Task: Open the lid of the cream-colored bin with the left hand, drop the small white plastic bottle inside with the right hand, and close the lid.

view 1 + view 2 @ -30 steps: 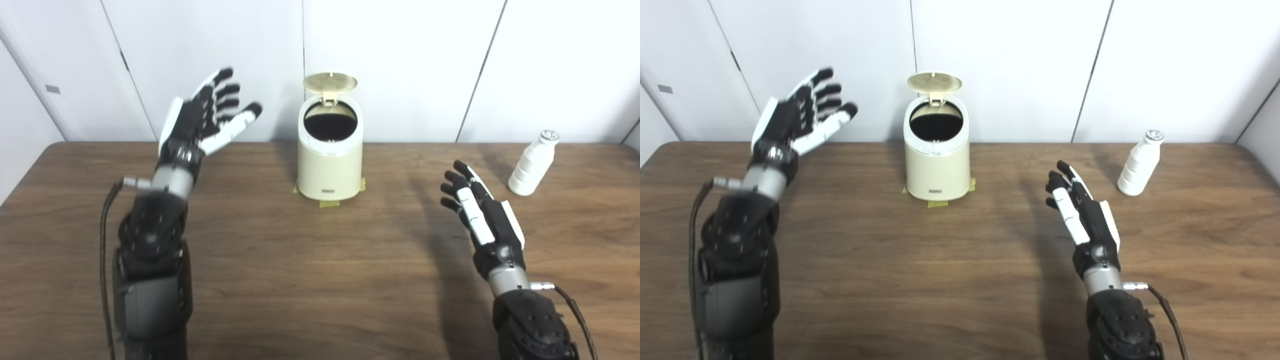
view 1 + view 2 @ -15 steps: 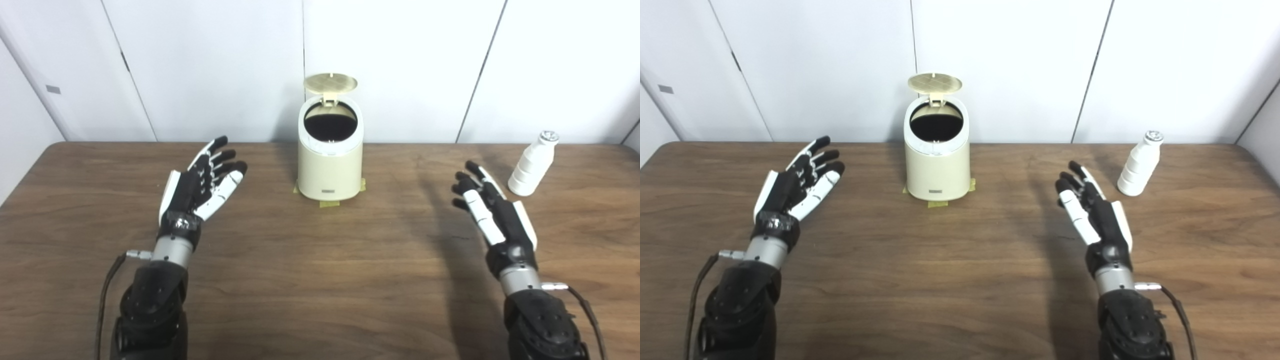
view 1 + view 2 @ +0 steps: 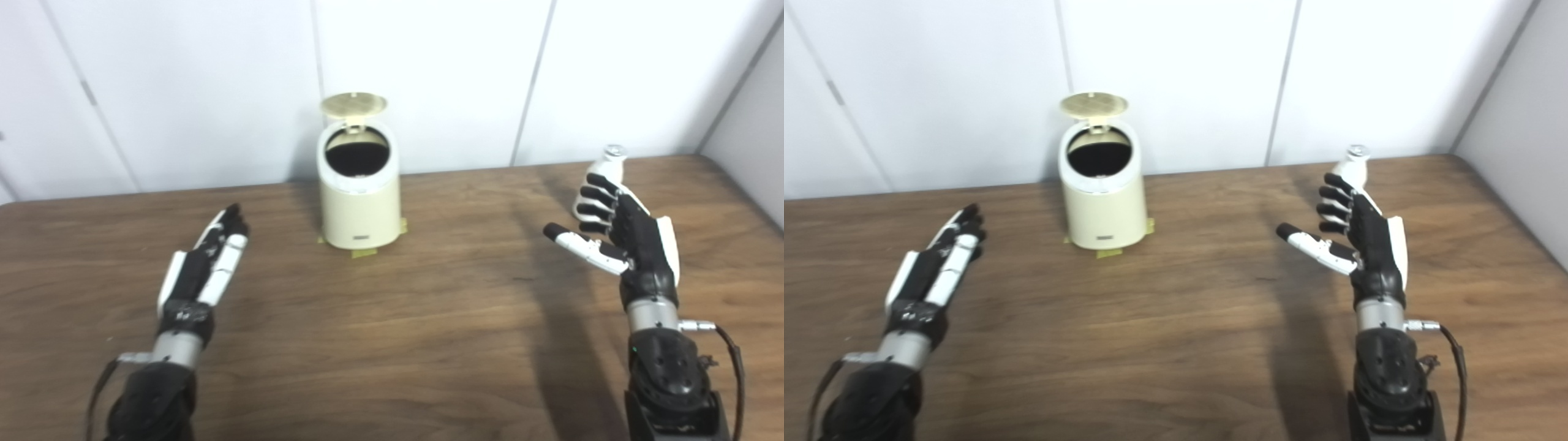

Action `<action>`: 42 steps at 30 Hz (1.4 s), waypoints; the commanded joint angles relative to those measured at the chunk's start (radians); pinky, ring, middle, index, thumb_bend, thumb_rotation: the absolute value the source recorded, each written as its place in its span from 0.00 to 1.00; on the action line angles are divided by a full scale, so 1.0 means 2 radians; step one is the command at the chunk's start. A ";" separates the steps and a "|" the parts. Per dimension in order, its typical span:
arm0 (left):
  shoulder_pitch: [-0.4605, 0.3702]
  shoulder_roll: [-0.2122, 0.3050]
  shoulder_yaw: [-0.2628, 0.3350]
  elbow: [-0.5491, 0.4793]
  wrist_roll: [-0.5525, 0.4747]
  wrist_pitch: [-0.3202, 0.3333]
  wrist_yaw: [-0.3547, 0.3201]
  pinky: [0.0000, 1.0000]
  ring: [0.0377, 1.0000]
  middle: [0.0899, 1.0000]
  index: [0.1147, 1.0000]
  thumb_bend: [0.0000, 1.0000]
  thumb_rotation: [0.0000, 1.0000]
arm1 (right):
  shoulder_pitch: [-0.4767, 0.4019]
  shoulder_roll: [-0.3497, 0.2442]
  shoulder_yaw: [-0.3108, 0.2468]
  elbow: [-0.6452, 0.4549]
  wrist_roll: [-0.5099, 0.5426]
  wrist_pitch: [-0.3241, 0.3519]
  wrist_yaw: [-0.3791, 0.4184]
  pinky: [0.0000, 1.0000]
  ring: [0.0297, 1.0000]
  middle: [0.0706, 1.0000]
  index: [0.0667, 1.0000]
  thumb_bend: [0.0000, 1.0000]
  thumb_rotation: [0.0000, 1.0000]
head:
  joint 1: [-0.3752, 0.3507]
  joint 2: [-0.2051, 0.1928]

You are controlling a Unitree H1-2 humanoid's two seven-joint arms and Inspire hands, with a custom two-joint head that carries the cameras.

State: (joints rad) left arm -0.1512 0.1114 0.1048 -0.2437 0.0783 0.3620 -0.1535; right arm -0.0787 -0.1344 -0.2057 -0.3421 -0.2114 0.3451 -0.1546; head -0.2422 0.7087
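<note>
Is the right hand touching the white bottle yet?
Cannot tell. In both eye views the open right hand overlaps the lower part of the white bottle behind it, so neither shows a gap or contact.

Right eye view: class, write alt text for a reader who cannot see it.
A cream-colored bin stands on a wooden table with its lid flipped up. The open right hand reaches toward a small white bottle behind it, while the open left hand lies low, away from the bin.
</note>
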 commanded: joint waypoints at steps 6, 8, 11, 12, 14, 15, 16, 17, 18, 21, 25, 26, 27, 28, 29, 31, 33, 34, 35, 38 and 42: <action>-0.015 0.025 -0.002 0.011 -0.017 -0.036 0.001 0.96 0.95 0.95 0.98 0.52 0.81 | -0.010 -0.019 -0.017 -0.023 -0.027 -0.002 -0.013 0.71 0.75 0.76 0.77 0.86 0.21 | -0.063 -0.021; -0.014 0.029 -0.001 0.011 -0.021 -0.029 0.001 0.97 0.94 0.95 0.98 0.51 0.81 | -0.010 -0.022 -0.016 -0.021 -0.042 -0.001 -0.019 0.67 0.74 0.75 0.76 0.85 0.19 | -0.072 -0.026; -0.014 0.034 -0.002 0.010 -0.024 -0.022 -0.001 0.99 0.95 0.96 0.99 0.48 0.81 | -0.014 -0.021 -0.019 -0.019 -0.049 0.011 -0.020 0.69 0.77 0.79 0.77 0.84 0.17 | -0.085 -0.033; -0.014 0.036 -0.002 0.009 -0.024 -0.020 -0.001 0.99 0.96 0.96 1.00 0.47 0.81 | -0.015 -0.022 -0.019 -0.018 -0.050 0.014 -0.020 0.71 0.79 0.80 0.77 0.83 0.17 | -0.090 -0.036; -0.015 0.038 -0.003 0.008 -0.026 -0.016 0.000 0.99 0.96 0.96 1.00 0.46 0.80 | -0.018 -0.027 -0.019 -0.014 -0.055 0.015 -0.019 0.74 0.81 0.81 0.78 0.85 0.20 | -0.095 -0.038; -0.015 0.039 -0.003 0.008 -0.027 -0.017 -0.001 0.99 0.96 0.96 1.00 0.46 0.80 | -0.020 -0.029 -0.019 -0.012 -0.059 0.016 -0.020 0.74 0.82 0.82 0.79 0.86 0.22 | -0.100 -0.040; -0.015 0.040 -0.003 0.009 -0.028 -0.017 -0.001 0.99 0.95 0.96 1.00 0.46 0.80 | -0.024 -0.032 -0.017 -0.009 -0.067 0.020 -0.021 0.74 0.83 0.83 0.80 0.87 0.24 | -0.104 -0.042; -0.015 0.041 -0.003 0.009 -0.029 -0.017 -0.001 0.99 0.95 0.96 1.00 0.46 0.80 | -0.027 -0.035 -0.015 -0.006 -0.075 0.025 -0.022 0.73 0.83 0.84 0.80 0.89 0.26 | -0.104 -0.042; -0.016 0.043 -0.003 0.010 -0.029 -0.019 -0.002 0.99 0.95 0.96 1.00 0.46 0.79 | -0.030 -0.039 -0.012 -0.004 -0.084 0.030 -0.021 0.71 0.83 0.84 0.81 0.89 0.27 | -0.106 -0.045; -0.013 0.049 -0.008 0.007 -0.023 -0.019 -0.003 0.98 0.94 0.95 1.00 0.44 0.77 | -0.045 -0.053 -0.006 0.007 -0.102 0.042 -0.017 0.70 0.84 0.87 0.83 0.87 0.24 | -0.110 -0.052; -0.009 0.054 -0.013 0.002 -0.020 -0.018 -0.003 0.98 0.95 0.95 1.00 0.41 0.76 | -0.071 -0.069 -0.005 0.019 -0.115 0.060 -0.004 0.75 0.90 0.93 0.88 0.88 0.22 | -0.109 -0.057; -0.009 0.055 -0.014 0.001 -0.021 -0.018 -0.003 0.99 0.96 0.95 1.00 0.40 0.77 | -0.076 -0.071 -0.006 0.022 -0.117 0.061 -0.001 0.76 0.91 0.94 0.90 0.89 0.20 | -0.108 -0.061; -0.008 0.056 -0.015 -0.001 -0.020 -0.015 -0.003 0.99 0.96 0.95 1.00 0.40 0.77 | -0.082 -0.076 -0.008 0.028 -0.120 0.062 0.003 0.76 0.91 0.95 0.91 0.89 0.20 | -0.108 -0.061; -0.007 0.057 -0.016 -0.004 -0.019 -0.011 -0.003 1.00 0.97 0.95 1.00 0.41 0.77 | -0.089 -0.080 -0.009 0.035 -0.122 0.062 0.007 0.78 0.92 0.95 0.91 0.89 0.19 | -0.108 -0.061; -0.005 0.059 -0.017 -0.008 -0.017 -0.008 -0.003 1.00 0.98 0.95 1.00 0.42 0.77 | -0.096 -0.086 -0.010 0.044 -0.121 0.062 0.010 0.81 0.93 0.96 0.92 0.89 0.19 | -0.108 -0.061; -0.003 0.064 -0.021 -0.012 -0.013 -0.010 -0.005 1.00 0.99 0.96 1.00 0.41 0.77 | -0.109 -0.096 -0.011 0.060 -0.116 0.059 0.012 0.83 0.94 0.96 0.92 0.90 0.19 | -0.107 -0.063; -0.001 0.066 -0.022 -0.017 -0.011 -0.007 -0.003 1.00 0.98 0.96 1.00 0.40 0.75 | -0.119 -0.101 -0.012 0.074 -0.113 0.058 0.013 0.82 0.94 0.96 0.92 0.91 0.20 | -0.107 -0.063; -0.001 0.066 -0.023 -0.020 -0.010 -0.002 -0.002 1.00 0.98 0.96 1.00 0.40 0.75 | -0.123 -0.104 -0.012 0.081 -0.111 0.058 0.015 0.81 0.94 0.96 0.92 0.91 0.20 | -0.108 -0.063; -0.001 0.066 -0.024 -0.023 -0.009 0.003 -0.001 1.00 0.97 0.95 1.00 0.41 0.74 | -0.128 -0.107 -0.012 0.091 -0.109 0.056 0.015 0.81 0.93 0.96 0.92 0.91 0.19 | -0.107 -0.063; -0.001 0.067 -0.026 -0.034 -0.007 0.016 -0.002 1.00 0.97 0.95 1.00 0.39 0.72 | -0.141 -0.119 -0.009 0.119 -0.106 0.052 0.014 0.80 0.92 0.95 0.92 0.90 0.19 | -0.106 -0.061; 0.000 0.070 -0.029 -0.046 -0.007 0.029 -0.004 1.00 0.97 0.95 1.00 0.38 0.70 | -0.161 -0.127 -0.007 0.154 -0.100 0.045 0.012 0.78 0.91 0.94 0.91 0.90 0.17 | -0.106 -0.060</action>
State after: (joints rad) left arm -0.1236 0.2345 0.0465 -0.2996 0.0563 0.4200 -0.1637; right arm -0.3411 -0.3492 -0.2168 -0.0244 -0.4140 0.4668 -0.1171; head -0.4541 0.5875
